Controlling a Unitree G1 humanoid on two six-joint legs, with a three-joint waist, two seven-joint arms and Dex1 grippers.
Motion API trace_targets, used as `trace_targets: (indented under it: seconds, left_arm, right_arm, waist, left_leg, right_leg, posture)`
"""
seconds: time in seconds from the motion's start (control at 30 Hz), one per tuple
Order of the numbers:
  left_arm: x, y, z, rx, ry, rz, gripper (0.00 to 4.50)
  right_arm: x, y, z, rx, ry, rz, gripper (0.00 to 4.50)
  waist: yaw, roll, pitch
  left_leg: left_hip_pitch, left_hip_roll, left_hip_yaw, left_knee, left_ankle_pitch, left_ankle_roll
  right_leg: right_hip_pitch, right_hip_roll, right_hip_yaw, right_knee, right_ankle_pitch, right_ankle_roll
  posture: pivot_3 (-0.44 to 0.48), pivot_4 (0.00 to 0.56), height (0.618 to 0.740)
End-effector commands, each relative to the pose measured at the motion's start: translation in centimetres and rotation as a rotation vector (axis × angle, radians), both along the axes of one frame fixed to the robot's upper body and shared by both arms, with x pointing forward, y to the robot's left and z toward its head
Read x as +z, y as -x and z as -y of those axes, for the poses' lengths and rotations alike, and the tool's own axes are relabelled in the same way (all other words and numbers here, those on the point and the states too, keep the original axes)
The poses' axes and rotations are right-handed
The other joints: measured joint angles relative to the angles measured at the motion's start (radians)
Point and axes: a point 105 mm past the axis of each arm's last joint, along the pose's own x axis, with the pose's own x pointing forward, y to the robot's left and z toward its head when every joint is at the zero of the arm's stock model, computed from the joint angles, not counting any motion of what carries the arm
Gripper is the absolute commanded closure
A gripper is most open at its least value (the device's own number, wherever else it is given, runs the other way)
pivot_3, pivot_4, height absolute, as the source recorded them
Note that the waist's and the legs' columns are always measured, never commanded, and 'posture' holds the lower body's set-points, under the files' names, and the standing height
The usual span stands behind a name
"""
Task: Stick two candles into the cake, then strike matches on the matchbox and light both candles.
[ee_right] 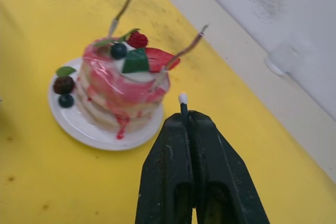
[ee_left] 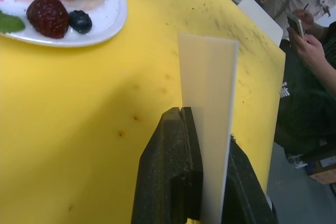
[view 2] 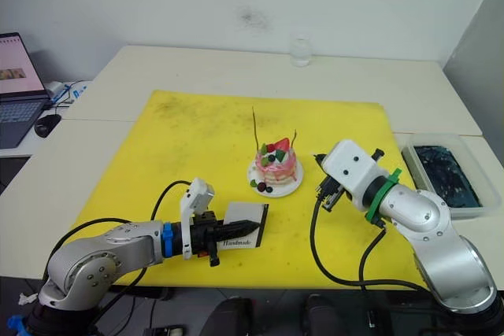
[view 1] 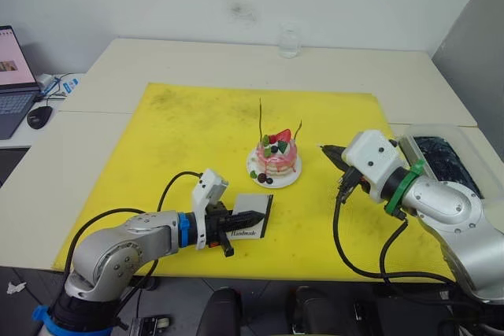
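The pink-and-white cake (view 1: 276, 156) sits on its white plate (view 1: 293, 178) in the middle of the yellow mat (view 1: 189, 139). Two candles stand stuck in its top: a tall one (view 1: 261, 118) at the left and a shorter, leaning one (view 1: 298, 131) at the right. My left gripper (view 1: 253, 216) is shut on the white matchbox (view 1: 255, 208), holding it just above the mat in front of the cake. My right gripper (ee_right: 189, 120), just right of the cake, is shut on a match (ee_right: 182, 103) whose white tip points at the cake.
A plastic container (view 1: 442, 161) with dark contents stands at the right edge. A glass (view 1: 289, 40) is at the back of the table. A laptop (view 1: 11, 76) and mouse (view 1: 38, 116) sit far left. A person holding a phone (ee_left: 307, 30) is beyond the mat.
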Motion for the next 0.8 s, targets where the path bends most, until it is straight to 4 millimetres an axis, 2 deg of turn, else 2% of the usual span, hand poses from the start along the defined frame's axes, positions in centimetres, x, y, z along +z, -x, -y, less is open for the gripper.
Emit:
trace_targets:
  seconds: [0.03, 0.23, 0.37, 0.6, 0.8]
  left_arm:
    - [0.5, 0.3, -0.4, -0.003, -0.006, 0.038, 4.50]
    - [0.5, 0.0, 0.2, -0.013, 0.007, 0.050, 4.50]
    - [0.4, 0.1, 0.6, -0.023, 0.010, 0.057, 4.50]
    - [0.2, 0.0, 0.8, -0.023, 0.012, 0.065, 4.50]
    - [0.2, -0.1, 1.0, -0.023, 0.016, 0.069, 4.50]
  right_arm:
    - [2.0, 1.2, -2.4, 0.140, -0.012, 0.064, 4.47]
    - [3.3, 0.1, -5.0, 0.214, -0.024, 0.105, 4.47]
    - [4.6, -1.5, -6.4, 0.214, -0.023, 0.170, 4.47]
    - [6.1, -3.9, -7.1, 0.183, -0.006, 0.261, 4.47]
    - [5.7, -4.7, -7.7, 0.199, 0.016, 0.285, 4.47]
  waist:
    - [-0.004, 0.000, 0.000]
    - [-0.004, 0.000, 0.000]
    - [-0.004, 0.000, 0.000]
    - [-0.004, 0.000, 0.000]
    - [-0.004, 0.000, 0.000]
  left_leg:
    - [0.000, 0.000, 0.000, 0.000, 0.000, 0.000]
    - [0.001, 0.000, -0.001, 0.000, 0.000, 0.000]
    - [0.000, 0.000, 0.000, 0.000, 0.000, 0.000]
    - [0.000, 0.000, 0.000, 0.000, 0.000, 0.000]
    - [0.000, 0.000, 0.000, 0.000, 0.000, 0.000]
  right_leg:
    - [0.000, 0.000, 0.000, 0.000, 0.000, 0.000]
    - [0.000, 0.000, -0.001, 0.000, 0.000, 0.000]
    - [0.000, 0.000, 0.000, 0.000, 0.000, 0.000]
    - [0.000, 0.000, -0.001, 0.000, 0.000, 0.000]
    - [0.000, 0.000, 0.000, 0.000, 0.000, 0.000]
  posture:
    - [0.000, 0.150, 0.740]
    - [0.000, 0.150, 0.740]
    - [0.000, 0.150, 0.740]
    - [0.000, 0.150, 0.740]
    - [0.000, 0.150, 0.740]
